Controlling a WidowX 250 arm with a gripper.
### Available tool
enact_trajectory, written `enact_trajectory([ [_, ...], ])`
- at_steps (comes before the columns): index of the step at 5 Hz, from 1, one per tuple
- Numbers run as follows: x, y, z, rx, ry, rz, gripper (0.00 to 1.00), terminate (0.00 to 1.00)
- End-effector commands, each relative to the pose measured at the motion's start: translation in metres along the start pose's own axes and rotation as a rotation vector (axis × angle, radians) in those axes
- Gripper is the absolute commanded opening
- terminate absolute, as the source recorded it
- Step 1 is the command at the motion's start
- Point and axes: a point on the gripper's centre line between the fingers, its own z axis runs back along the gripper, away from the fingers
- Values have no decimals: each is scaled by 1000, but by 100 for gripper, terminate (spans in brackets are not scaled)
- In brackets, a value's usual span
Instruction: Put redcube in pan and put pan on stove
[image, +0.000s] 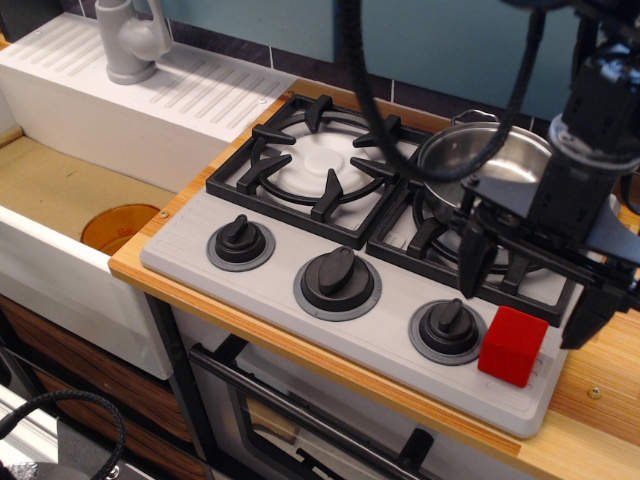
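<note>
The redcube (513, 346) sits on the front right corner of the light-grey stove (300, 330), just right of the right-hand knob (447, 327). The shiny steel pan (478, 158) rests on the right burner grate, its right part hidden by the arm. My gripper (532, 291) hangs open above and slightly behind the redcube, one black finger (473, 262) to the upper left of it and the other to the upper right. Nothing is between the fingers.
The left burner grate (318, 165) holds nothing. Left of the stove are a white sink (60, 190) with an orange drain disc (115, 228) and a grey faucet (132, 40). A wooden counter (600, 390) borders the stove on the right. Black cables (365, 60) hang overhead.
</note>
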Motion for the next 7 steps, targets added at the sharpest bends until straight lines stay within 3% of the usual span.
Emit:
enact_trajectory([
  [1,7,1,-4,-19,-52,3,100,0],
  [5,7,-8,-35,-13,-122,0,100,0],
  [6,8,-13,-37,-10,-75,10,0,0],
  [7,7,-15,-25,-10,13,4,0,0],
])
